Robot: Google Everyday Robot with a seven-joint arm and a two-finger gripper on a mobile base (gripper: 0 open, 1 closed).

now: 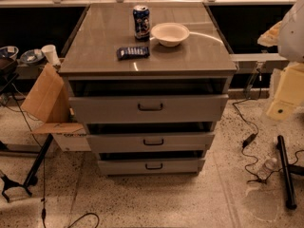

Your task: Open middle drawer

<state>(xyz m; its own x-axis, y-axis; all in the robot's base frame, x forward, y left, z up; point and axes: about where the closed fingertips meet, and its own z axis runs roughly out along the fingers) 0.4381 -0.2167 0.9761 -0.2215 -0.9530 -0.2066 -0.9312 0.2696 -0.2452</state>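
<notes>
A grey cabinet stands in the middle with three drawers stacked in its front. The middle drawer (151, 141) has a shallow flat front and a small dark loop handle (153, 142) at its centre. Its front sits about flush with the others, and a dark gap shows above it. The taller top drawer (148, 109) is above it and the lowest drawer (151, 166) is below. My arm is at the right edge of the view. My gripper (271, 34) is up beside the cabinet top, far right of the drawer handles and touching nothing.
On the cabinet top (95, 37) stand a blue can (141, 22), a white bowl (169, 33) and a dark snack packet (133, 52). A cardboard box (47, 101) leans at the left. Cables (249, 141), a black pole (286, 170) and a plastic bottle (268, 166) lie on the floor at the right.
</notes>
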